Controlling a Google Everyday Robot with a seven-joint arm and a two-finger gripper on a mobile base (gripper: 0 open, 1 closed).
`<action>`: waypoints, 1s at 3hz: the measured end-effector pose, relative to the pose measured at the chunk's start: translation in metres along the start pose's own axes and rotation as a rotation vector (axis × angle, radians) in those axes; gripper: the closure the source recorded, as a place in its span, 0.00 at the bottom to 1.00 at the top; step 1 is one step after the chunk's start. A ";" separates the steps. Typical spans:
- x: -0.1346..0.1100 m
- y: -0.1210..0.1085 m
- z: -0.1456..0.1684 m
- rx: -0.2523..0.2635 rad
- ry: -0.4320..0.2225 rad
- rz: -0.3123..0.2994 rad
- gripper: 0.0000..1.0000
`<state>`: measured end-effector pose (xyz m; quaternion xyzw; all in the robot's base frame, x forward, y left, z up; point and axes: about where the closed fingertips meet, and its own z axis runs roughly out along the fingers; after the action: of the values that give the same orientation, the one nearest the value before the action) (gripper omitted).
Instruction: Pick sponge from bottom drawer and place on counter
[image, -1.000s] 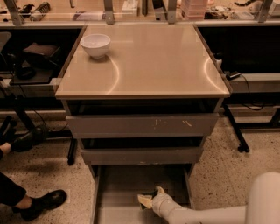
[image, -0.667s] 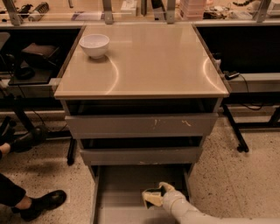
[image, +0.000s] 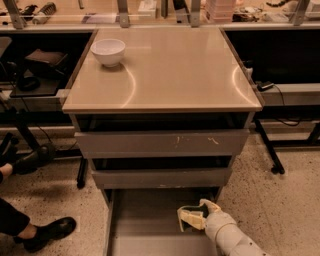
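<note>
The bottom drawer (image: 145, 220) is pulled out under the two shallower grey drawers, and its plain grey inside shows. My gripper (image: 192, 218) reaches into it from the lower right, at the drawer's right side. It is shut on the sponge (image: 183, 223), a small pad with a dark green face and a yellowish layer, held well above the drawer floor. The tan counter (image: 175, 70) tops the cabinet above.
A white bowl (image: 108, 51) stands at the counter's back left corner. A cluttered shelf with metal posts (image: 160, 12) runs behind the counter. A person's black shoes (image: 47, 232) are on the floor at the left. Dark side tables flank the cabinet.
My gripper has moved to the right and well up inside the bottom drawer, with the sponge in it. The drawers and bowl have not moved.
</note>
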<state>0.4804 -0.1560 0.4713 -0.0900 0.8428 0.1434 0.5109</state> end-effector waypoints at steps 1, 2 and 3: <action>0.000 0.000 0.000 0.000 0.000 0.000 1.00; -0.039 -0.006 -0.002 0.001 -0.055 0.001 1.00; -0.111 0.007 -0.013 -0.003 -0.114 -0.009 1.00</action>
<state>0.5183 -0.1533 0.5764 -0.0863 0.8117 0.1473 0.5586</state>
